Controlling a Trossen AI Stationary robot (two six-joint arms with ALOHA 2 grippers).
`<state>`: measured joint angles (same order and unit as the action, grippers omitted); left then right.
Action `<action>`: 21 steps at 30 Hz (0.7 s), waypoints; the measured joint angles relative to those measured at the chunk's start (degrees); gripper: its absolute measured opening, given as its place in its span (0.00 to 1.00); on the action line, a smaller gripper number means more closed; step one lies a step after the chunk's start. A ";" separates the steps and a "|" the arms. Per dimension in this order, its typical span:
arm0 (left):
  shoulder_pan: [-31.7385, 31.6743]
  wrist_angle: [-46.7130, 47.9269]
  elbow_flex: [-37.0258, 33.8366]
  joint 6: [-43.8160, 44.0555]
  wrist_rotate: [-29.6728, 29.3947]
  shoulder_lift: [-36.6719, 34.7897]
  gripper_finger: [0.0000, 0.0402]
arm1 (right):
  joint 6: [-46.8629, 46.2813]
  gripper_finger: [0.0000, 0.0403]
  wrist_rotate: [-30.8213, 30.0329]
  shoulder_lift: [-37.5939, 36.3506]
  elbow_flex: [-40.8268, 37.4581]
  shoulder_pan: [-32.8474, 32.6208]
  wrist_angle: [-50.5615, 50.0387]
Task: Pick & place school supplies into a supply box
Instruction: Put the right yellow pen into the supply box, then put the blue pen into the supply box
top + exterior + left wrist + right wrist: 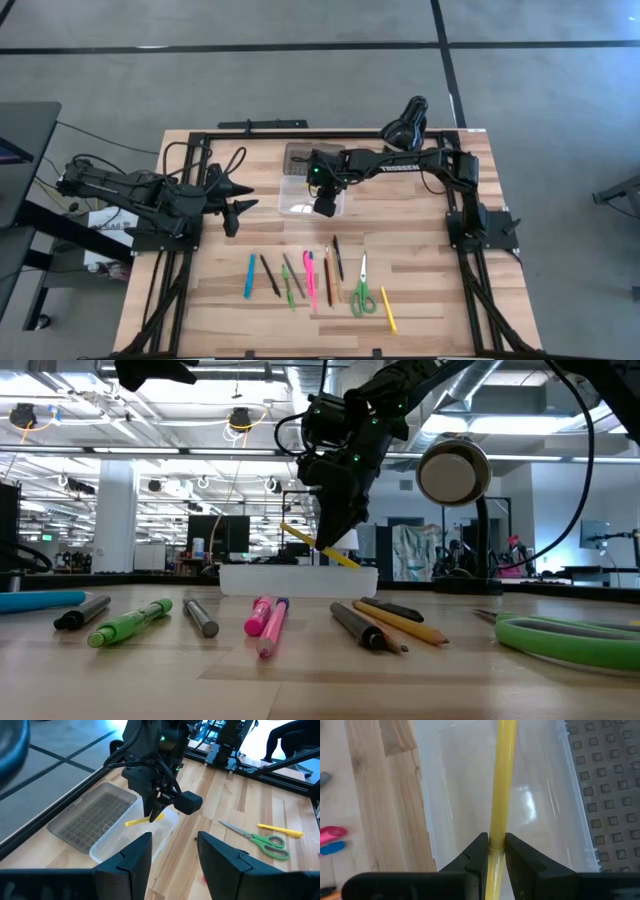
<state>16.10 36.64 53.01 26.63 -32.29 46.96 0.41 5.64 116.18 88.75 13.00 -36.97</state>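
right gripper (494, 851) pinched on yellow pencil (500, 785) mid-shaft, above open clear box (131, 836) | pencil looks light, stiff, slick: hold the middle, it may swivel | left gripper (173, 851) fingers apart, idle near table's left edge | other supplies (310, 278) in row up front

A yellow pencil (501, 780) hangs tilted just above the open supply box (297, 194), a clear shallow tray whose grey dotted lid (90, 815) lies flat beside it, the two touching along one long edge. The other school supplies lie in a loose row on the counter nearer the front: a blue pen (249, 276), dark pens, a green marker (130, 624), a pink marker (309, 278), pencils, green-handled scissors (362, 291) (blades closed) and a yellow marker (388, 310).
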 joint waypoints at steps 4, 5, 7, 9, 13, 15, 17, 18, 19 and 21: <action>0.00 0.00 0.00 0.00 -0.02 0.00 0.38 | -1.01 0.22 0.08 0.01 0.00 0.46 -0.02; 0.00 -0.02 0.00 0.00 -0.02 0.00 0.38 | -1.47 0.25 0.09 0.11 0.00 0.60 -0.01; 0.00 -0.02 0.00 0.00 -0.02 0.00 0.38 | -2.22 0.30 0.13 0.27 0.00 0.76 -0.41; 0.00 -0.04 0.00 0.00 -0.04 0.00 0.38 | -2.34 0.35 0.15 0.28 0.00 1.03 -0.81; 0.00 -0.09 0.00 -0.02 -0.09 0.00 0.38 | -2.38 0.43 0.13 0.28 0.00 1.03 -0.73; 0.00 -0.09 0.00 0.00 -0.09 0.00 0.38 | -2.56 0.46 0.15 0.28 0.00 1.02 -0.72; 0.00 -0.09 0.00 0.00 -0.09 0.00 0.38 | -2.54 0.47 0.15 0.28 0.00 1.02 -0.72; 0.00 -0.09 0.00 0.00 -0.09 0.00 0.38 | -2.54 0.47 0.15 0.28 0.00 1.02 -0.70; 0.00 -0.09 0.00 0.00 -0.09 0.00 0.38 | -2.54 0.48 0.15 0.28 0.00 1.02 -0.70; 0.00 -0.09 0.00 0.00 -0.09 0.00 0.38 | -2.53 0.47 0.15 0.28 0.00 1.00 -0.69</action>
<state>16.10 36.56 53.01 26.63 -32.38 46.96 -2.12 5.78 116.46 88.75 14.00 -37.66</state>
